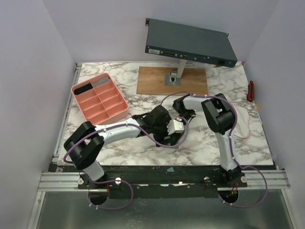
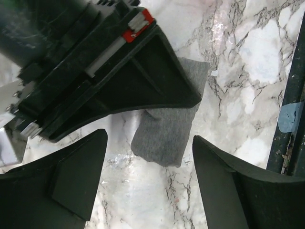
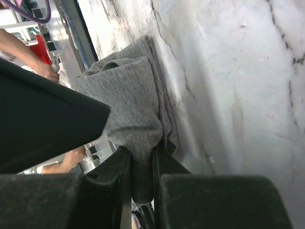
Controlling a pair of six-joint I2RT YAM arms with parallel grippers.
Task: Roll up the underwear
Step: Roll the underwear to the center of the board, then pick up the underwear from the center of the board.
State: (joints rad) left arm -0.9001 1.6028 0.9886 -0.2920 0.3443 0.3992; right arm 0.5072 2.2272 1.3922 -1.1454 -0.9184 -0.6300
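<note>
Top external: white marble-pattern desk (image 1: 143, 152). Left arm (image 1: 119, 131) and right arm (image 1: 219, 117) are both folded in, wrists meeting just right of centre. A dark grey flat metal box (image 1: 190, 43) sits on a stand over a brown wooden board (image 1: 152, 81) at the far edge. Pink plastic compartment tray (image 1: 95, 112) is far left, well apart from the wrists. Pale cloth (image 1: 244, 121) and red-handled tool (image 1: 250, 90) lie by the right edge. Bare marble runs from the wrists to the near edge, and between tray and board.

Left wrist: left claw (image 2: 150, 181) is spread wide and holds nothing. Its fingers straddle one end of the grey knit underwear (image 2: 164, 133) without touching it. The underwear lies on the desk as a narrow folded strip, with its other end under the right claw (image 2: 183, 95). It is hidden in the top view. Black desk-edge rail (image 2: 290, 119) is near, with a band of bare marble between rail and cloth.

Right wrist: right claw pinched tight on a bunched fold of the underwear. The layers are stacked, one long edge lying on the marble.
</note>
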